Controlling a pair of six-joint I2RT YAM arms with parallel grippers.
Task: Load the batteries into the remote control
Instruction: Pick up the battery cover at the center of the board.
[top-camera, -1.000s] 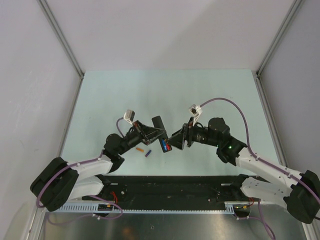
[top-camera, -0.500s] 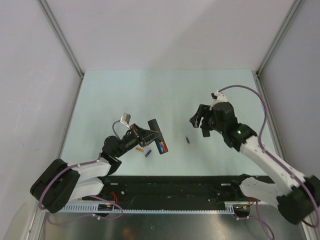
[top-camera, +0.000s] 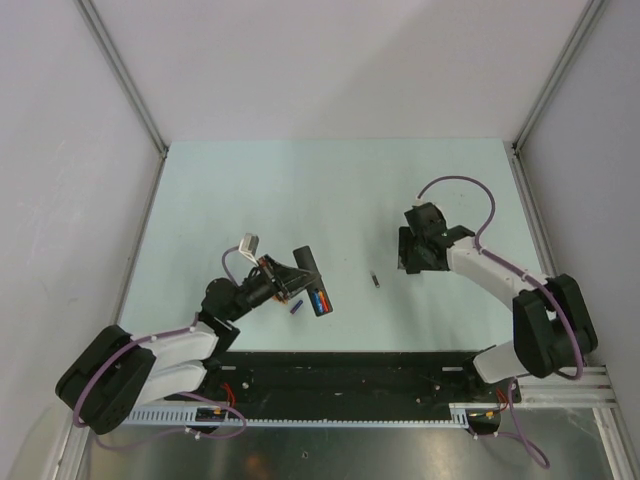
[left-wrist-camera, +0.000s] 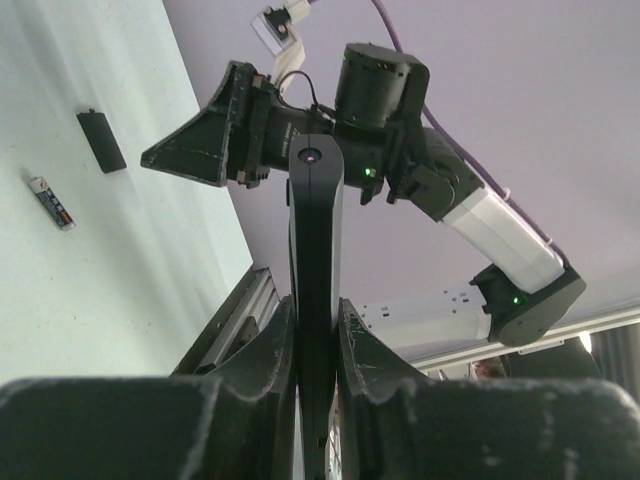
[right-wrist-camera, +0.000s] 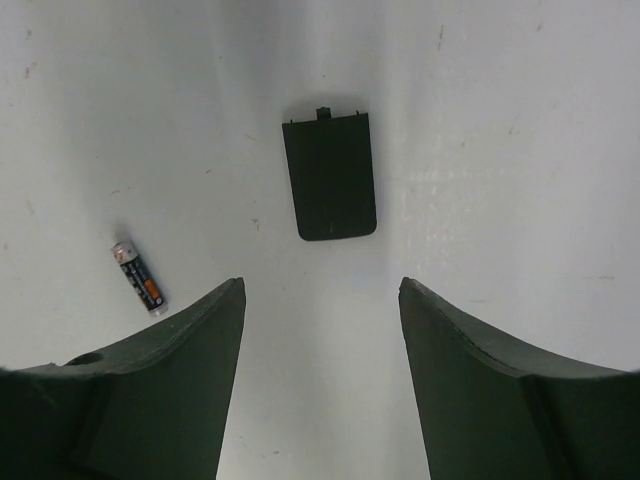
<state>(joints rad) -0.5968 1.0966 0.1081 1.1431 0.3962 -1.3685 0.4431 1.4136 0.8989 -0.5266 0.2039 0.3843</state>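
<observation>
My left gripper (top-camera: 291, 279) is shut on the black remote control (top-camera: 314, 277) and holds it tilted above the table. A red and a blue battery (top-camera: 321, 298) sit in its open compartment. In the left wrist view the remote (left-wrist-camera: 316, 240) stands clamped between my fingers (left-wrist-camera: 268, 350). My right gripper (top-camera: 413, 252) is open and empty. It hangs over a black battery cover (right-wrist-camera: 330, 176), with its midpoint (right-wrist-camera: 320, 300) just short of the cover. A dark grey battery (top-camera: 375, 280) lies on the table, also in the right wrist view (right-wrist-camera: 137, 277) and the left wrist view (left-wrist-camera: 51, 201).
A purple battery (top-camera: 296, 307) and an orange battery (top-camera: 283, 298) lie on the table to the left of the remote, near the front edge. The battery cover also shows in the left wrist view (left-wrist-camera: 101, 140). Grey walls close the table (top-camera: 300, 190) on three sides.
My right gripper has drawn back from the remote to the right and come down over the battery cover. My left gripper has kept hold of the remote and shifted slightly left.
</observation>
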